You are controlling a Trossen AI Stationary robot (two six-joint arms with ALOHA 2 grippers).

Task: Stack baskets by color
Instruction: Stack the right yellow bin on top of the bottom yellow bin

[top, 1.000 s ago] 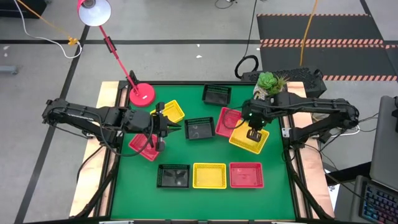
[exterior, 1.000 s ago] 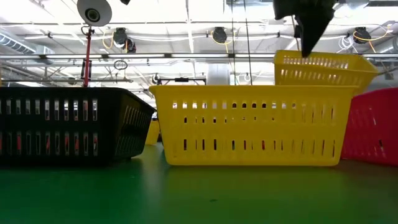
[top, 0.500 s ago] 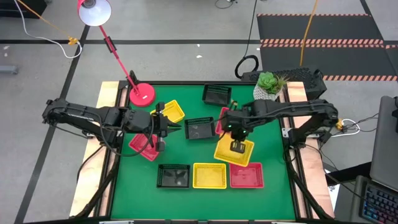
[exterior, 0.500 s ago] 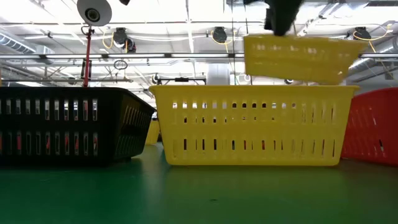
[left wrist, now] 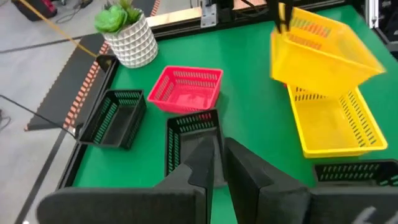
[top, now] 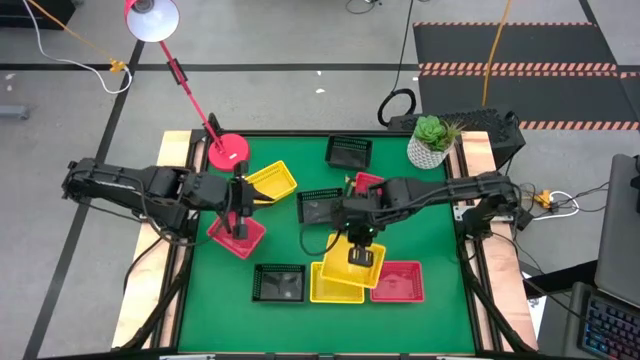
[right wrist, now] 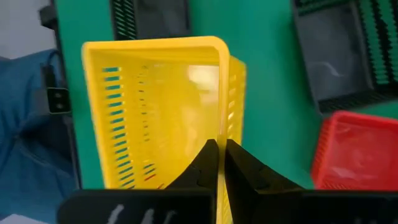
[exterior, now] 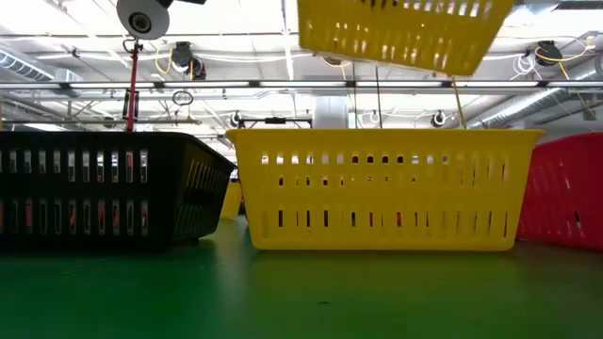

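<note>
My right gripper (top: pixel 360 257) is shut on a yellow basket (top: pixel 352 265) and holds it in the air over the yellow basket (top: pixel 330 285) that stands in the front row, between a black basket (top: pixel 279 283) and a red basket (top: pixel 398 282). In the low view the held basket (exterior: pixel 396 33) hangs tilted above the standing one (exterior: pixel 382 188). My left gripper (left wrist: pixel 221 163) hovers at the table's left over a red basket (top: pixel 237 237), its fingers nearly together with nothing between them. My right gripper pinches the rim of one side wall (right wrist: pixel 231 118) of the yellow basket, one finger inside the basket and one outside. The fingers come from above, slanting down. The basket is lifted clear and hangs tilted below the fingers, open side up.
A yellow basket (top: pixel 272 180) lies by the left arm. Black baskets (top: pixel 320 205) (top: pixel 349 152) and a red basket (top: pixel 368 185) stand mid-table and at the back. A pink lamp base (top: pixel 228 152) is at the back left and a plant pot (top: pixel 430 140) at the back right.
My right gripper has carried the yellow basket from beside the red basket at mid-right toward the table's near edge and leftward, up over the front yellow basket, tipping it a little. My left gripper has drawn back toward the table's left edge.
</note>
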